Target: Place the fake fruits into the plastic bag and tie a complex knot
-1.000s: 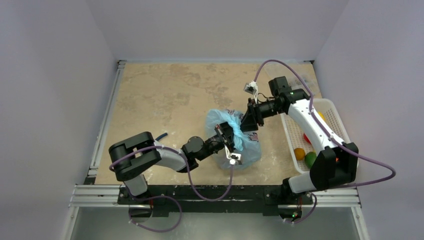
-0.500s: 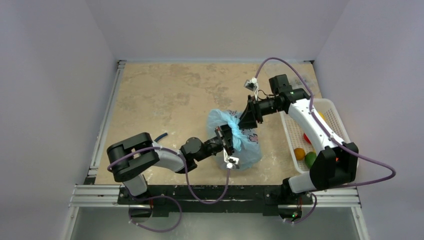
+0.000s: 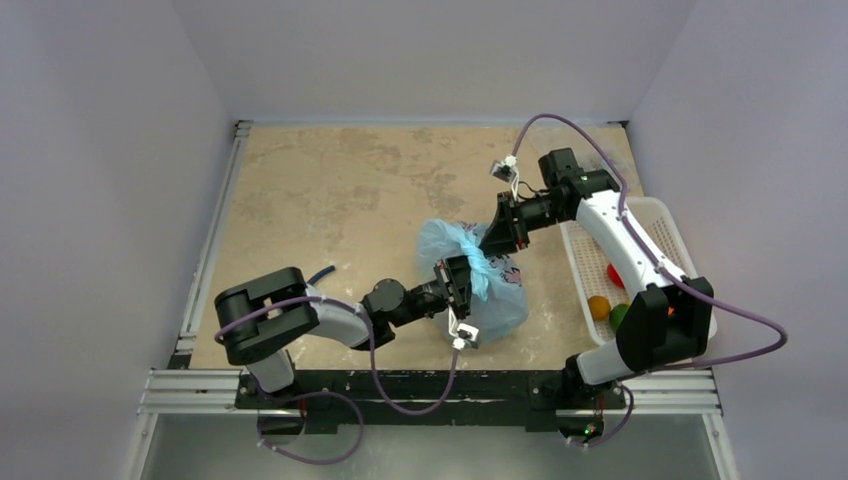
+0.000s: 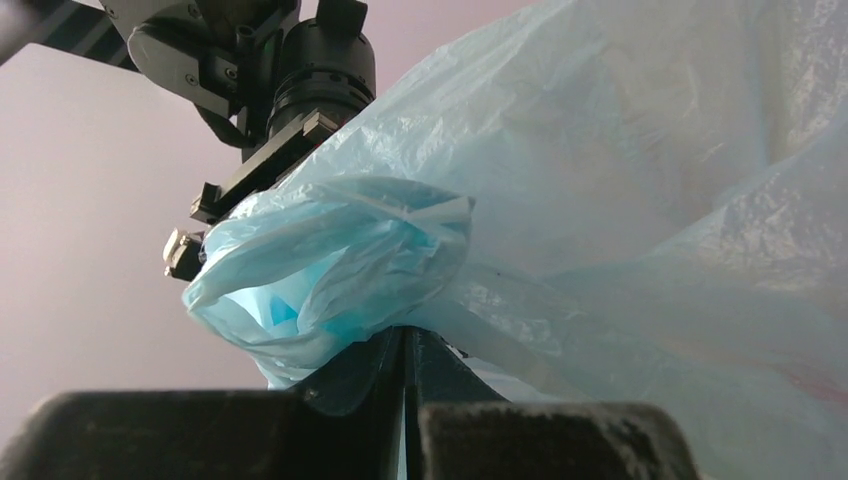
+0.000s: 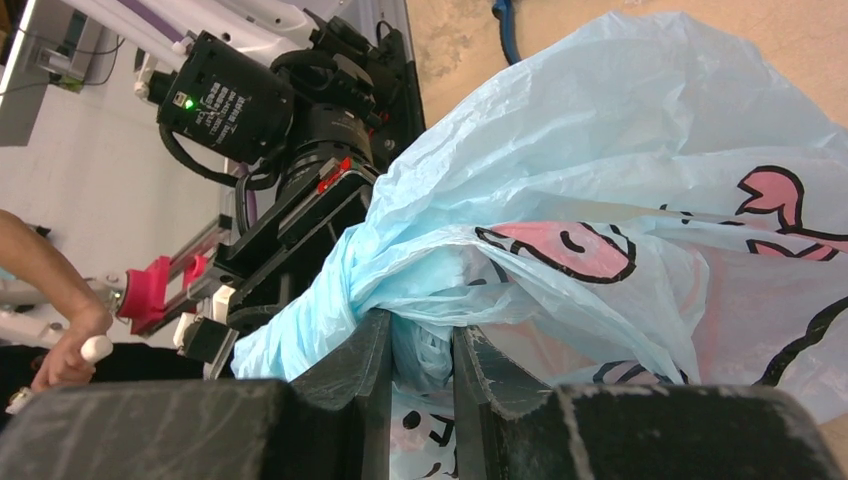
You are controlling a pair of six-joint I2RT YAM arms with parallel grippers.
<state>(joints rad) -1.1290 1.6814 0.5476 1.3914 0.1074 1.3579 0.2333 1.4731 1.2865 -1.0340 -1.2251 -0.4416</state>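
Note:
The light-blue plastic bag [image 3: 490,300] with pink cartoon prints stands bulging at the table's middle; its contents are hidden. A twisted bunch of its handle strips [image 3: 478,262] stretches between both grippers; I cannot tell if this is a tied knot. My left gripper [image 3: 460,278] is shut on that bunch [image 4: 330,265], jaws pressed together [image 4: 405,340]. My right gripper [image 3: 497,238] is shut on a wad of the bag's plastic [image 5: 420,345] from the far side. Fake fruits remain in the basket: red [image 3: 613,274], orange [image 3: 598,307], green [image 3: 619,316].
A white slotted basket [image 3: 662,212] lies at the right edge under my right arm. A blue object [image 3: 322,271] lies on the table just behind the left arm. Metal rails run along the left and near edges. A person's arm shows in the right wrist view [image 5: 45,290].
Both grippers keep their hold on the bag. The bag and its bunch have shifted slightly right, and my left wrist has turned a little while the right gripper stayed nearly in place.

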